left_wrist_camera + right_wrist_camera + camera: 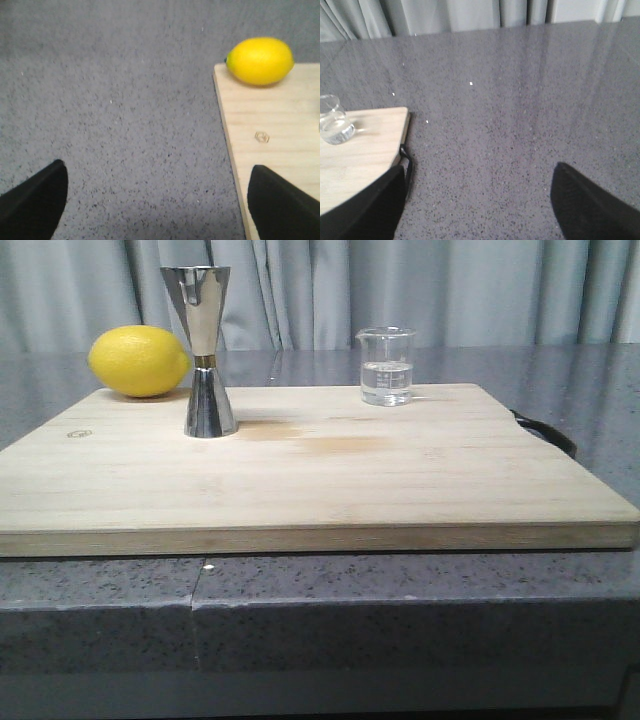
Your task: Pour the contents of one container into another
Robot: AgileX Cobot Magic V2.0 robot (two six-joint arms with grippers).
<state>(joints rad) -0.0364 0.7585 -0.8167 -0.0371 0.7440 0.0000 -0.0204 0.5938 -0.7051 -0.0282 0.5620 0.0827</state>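
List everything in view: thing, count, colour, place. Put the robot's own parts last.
Beaker: one, clear glass with white marks, part full of clear liquid, back right of the board.
Jigger: one, shiny steel with a gold band at the waist, upright on the board's back left.
Lemon: one, yellow, at the board's back left corner, left of the jigger.
Cutting board: one, pale wood with a faint damp stain near the middle, on the table.
Board handle: one, black, at the board's right edge.
Table: one, grey speckled.
Curtain: grey, behind the table.
Left pincer: one, black, open, above the table by the board's left edge.
Right pincer: one, black, open, above the table right of the board.
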